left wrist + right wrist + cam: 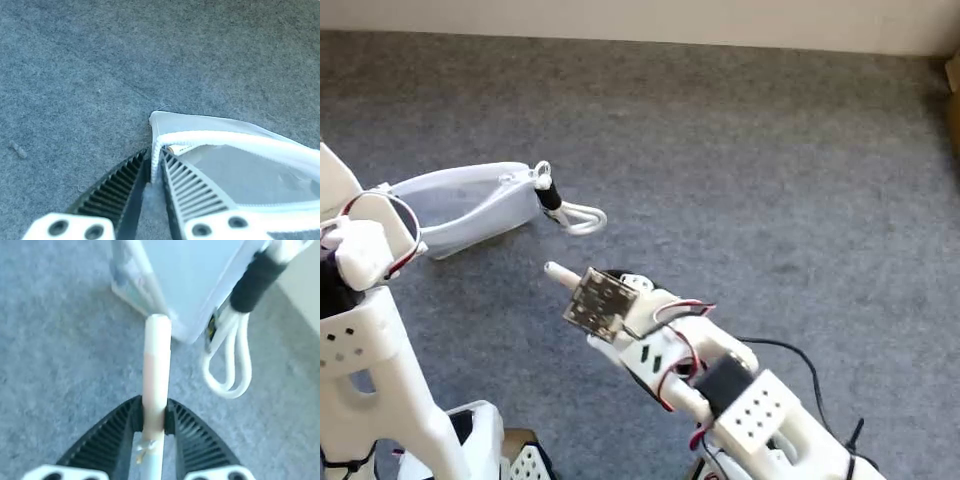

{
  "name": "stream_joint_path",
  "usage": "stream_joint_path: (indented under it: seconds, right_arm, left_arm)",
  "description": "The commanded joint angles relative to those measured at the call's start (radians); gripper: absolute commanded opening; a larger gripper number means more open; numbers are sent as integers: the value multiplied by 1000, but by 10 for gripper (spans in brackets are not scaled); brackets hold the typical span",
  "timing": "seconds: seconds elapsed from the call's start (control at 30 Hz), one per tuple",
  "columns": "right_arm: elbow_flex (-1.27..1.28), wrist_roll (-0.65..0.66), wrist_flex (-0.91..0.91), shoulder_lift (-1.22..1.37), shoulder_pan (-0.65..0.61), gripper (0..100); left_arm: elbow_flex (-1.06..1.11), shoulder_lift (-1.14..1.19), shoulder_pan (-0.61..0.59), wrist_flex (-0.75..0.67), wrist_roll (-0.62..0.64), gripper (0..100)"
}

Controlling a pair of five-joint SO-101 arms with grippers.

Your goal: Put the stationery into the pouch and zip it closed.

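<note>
High view shows you the open pouch [470, 205] at upper left, its corner pinched by your left pincer [154, 156]. Your right pincer [154, 420] pinches a white pen [157, 355], not yet inside. Zipping waits.

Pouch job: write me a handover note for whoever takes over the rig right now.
Left gripper: fingers shut on the pouch at its corner.
Right gripper: fingers shut on a white pen, whose tip points at the pouch end with the cord. The pen is outside the pouch.
Done: pen in hand, pouch held.
Left: slide the pen in, then pull the cord to zip the pouch closed.
</note>
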Motion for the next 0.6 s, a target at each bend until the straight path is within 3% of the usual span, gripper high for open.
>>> stream_joint_path:
  seconds: [0.0, 0.23, 0.57]
  right_arm:
    - [-2, -12, -65, -130, -24, 5]
    - [-22, -12, -185, -272, -24, 5]
    - [-387, -11, -332, -171, -25, 5]
  left_arm:
    - [16, 4, 19, 3, -9, 7]
    - [16, 4, 19, 3, -9, 7]
    - [16, 4, 19, 3, -9, 7]
